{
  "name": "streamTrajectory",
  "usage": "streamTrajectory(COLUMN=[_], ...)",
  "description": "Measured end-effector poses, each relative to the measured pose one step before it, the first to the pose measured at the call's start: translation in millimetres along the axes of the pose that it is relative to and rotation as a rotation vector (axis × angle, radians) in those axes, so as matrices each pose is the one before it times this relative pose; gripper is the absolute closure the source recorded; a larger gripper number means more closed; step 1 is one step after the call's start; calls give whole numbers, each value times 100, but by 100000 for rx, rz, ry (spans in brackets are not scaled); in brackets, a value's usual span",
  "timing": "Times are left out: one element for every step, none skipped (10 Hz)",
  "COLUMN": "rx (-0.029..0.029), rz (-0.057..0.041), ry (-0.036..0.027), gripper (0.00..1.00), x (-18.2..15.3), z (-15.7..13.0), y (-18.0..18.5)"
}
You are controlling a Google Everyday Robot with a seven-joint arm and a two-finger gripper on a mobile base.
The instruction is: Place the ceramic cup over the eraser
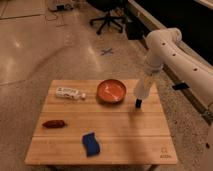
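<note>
The eraser (138, 103) is a slim dark block standing upright on the wooden table (120, 135), right of the orange bowl. My gripper (141, 91) hangs from the white arm directly above the eraser, its pale lower end still well above the eraser's top. The white ceramic cup cannot be told apart from the gripper's pale end, so I cannot say whether it is held there.
An orange bowl (111, 90) holding a pale item sits at the back centre. A white bottle (70, 93) lies at the back left. A reddish-brown item (54, 123) lies at the left. A blue wavy-edged piece (91, 143) lies at the front. An office chair (107, 17) stands on the floor behind.
</note>
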Motion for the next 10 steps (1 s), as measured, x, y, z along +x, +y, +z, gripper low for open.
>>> streamTrajectory(rx=[-714, -1532, -1441, -1106, -1343, -1075, -450, -11, -213, -54], rz=[-505, -1081, -645, -326, -102, -32, -329, -445, -437, -307], ry=[612, 994, 881, 624, 709, 252, -266, -373, -632, -518], gripper=[100, 100, 97, 90, 81, 69, 59, 50, 38, 28], x=[-27, -86, 23, 121, 288, 286, 66, -80, -162, -151], z=[532, 1016, 779, 786, 933, 908, 649, 485, 693, 463], y=[-36, 44, 124, 89, 162, 107, 42, -40, -23, -37])
